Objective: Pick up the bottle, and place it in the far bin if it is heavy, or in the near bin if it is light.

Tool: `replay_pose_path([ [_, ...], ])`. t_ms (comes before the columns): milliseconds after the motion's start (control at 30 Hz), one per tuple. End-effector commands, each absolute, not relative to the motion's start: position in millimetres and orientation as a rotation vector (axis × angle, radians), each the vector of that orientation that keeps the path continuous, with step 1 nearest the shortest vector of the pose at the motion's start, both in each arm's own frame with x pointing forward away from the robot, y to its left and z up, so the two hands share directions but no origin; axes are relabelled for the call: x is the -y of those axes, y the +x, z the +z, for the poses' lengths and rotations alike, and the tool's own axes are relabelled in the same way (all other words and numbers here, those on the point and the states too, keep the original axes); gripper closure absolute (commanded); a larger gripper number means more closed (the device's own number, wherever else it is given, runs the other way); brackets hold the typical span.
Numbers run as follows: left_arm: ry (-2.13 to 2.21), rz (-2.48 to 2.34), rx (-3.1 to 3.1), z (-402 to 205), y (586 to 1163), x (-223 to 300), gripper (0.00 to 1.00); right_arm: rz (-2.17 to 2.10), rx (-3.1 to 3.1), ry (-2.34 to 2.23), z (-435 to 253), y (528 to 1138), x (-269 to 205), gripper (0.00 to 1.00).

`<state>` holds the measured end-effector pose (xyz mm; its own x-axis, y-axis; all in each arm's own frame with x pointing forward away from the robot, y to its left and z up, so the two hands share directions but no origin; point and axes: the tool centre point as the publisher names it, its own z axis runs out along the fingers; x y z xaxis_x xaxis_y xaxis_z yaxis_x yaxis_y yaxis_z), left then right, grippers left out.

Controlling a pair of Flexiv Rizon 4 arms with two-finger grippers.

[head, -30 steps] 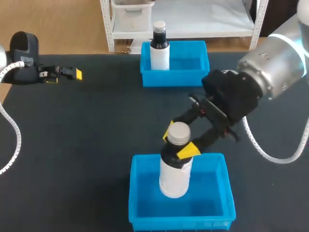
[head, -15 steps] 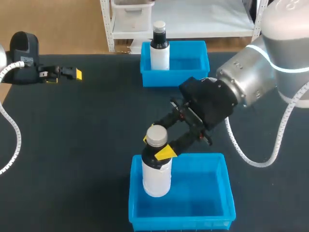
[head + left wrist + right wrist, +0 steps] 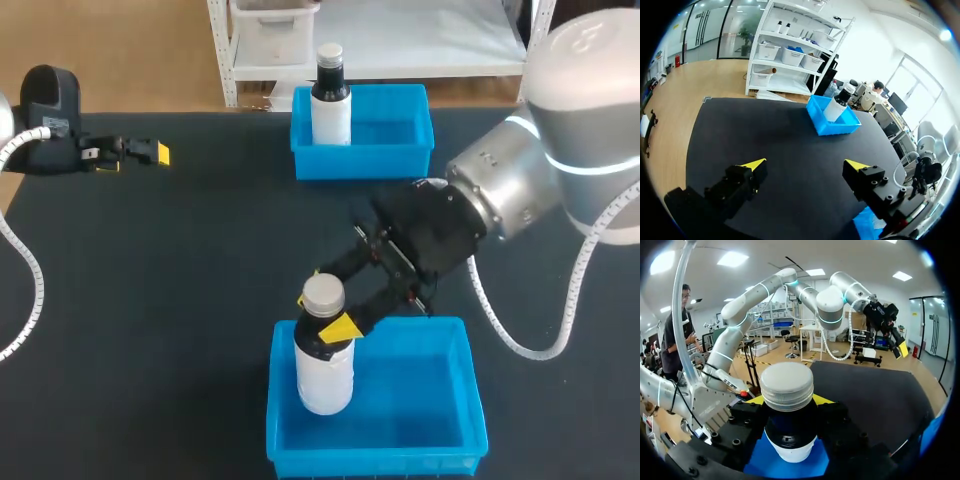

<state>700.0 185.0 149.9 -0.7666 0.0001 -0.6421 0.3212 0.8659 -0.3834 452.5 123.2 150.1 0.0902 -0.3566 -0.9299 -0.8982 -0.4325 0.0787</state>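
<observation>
Bottle point(image 3: 323, 362) first: you had it upright inside the near bin point(image 3: 372, 462), against that bin's left wall, with the right gripper point(image 3: 326, 305) clamped on its dark neck just under the grey cap, one yellow tip on each side. Over the last second you carried it from the bin's middle across to that left side and brought it a little lower, the right arm swinging over with it. From that I judged that you had weighed it as light and were setting it down, so only the release and the withdrawal were left; whether its base already sat on the bin floor could not be told. At the table's point(image 3: 180, 260) far edge the far bin point(image 3: 400, 160) held a second bottle point(image 3: 330, 100) at its left end, untouched. Your left gripper point(image 3: 150, 152) lay near the table's far left corner, fingers apart and holding nothing. No print or label could be read on either bottle or on the bins.
</observation>
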Motion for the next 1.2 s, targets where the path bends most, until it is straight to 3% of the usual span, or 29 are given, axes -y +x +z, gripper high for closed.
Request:
replay_pose_path([
  [33, 0.231, -0.636, -2.374, 149.9, 700.0, -185.0, 0.00, 1.342, -1.236, -1.841, 143.7, 454.5, -125.0, 0.70],
  [100, 0.231, -0.636, -2.374, 149.9, 700.0, -185.0, 0.00, 1.341, -1.243, -1.842, 142.6, 454.7, -124.8, 0.56],
  [133, 0.231, -0.636, -2.374, 149.9, 700.0, -185.0, 0.00, 1.340, -1.246, -1.842, 142.3, 454.8, -124.6, 0.40],
  [167, 0.231, -0.636, -2.374, 149.9, 700.0, -185.0, 0.00, 1.339, -1.248, -1.843, 142.3, 454.9, -124.4, 0.00],
  [467, 0.231, -0.636, -2.374, 149.9, 700.0, -185.0, 0.00, 1.289, -1.258, -1.850, 151.4, 457.9, -112.6, 0.00],
  [1200, 0.231, -0.636, -2.374, 149.9, 700.0, -185.0, 0.00, 1.223, -1.422, -1.756, 176.1, 515.7, 27.3, 0.00],
])
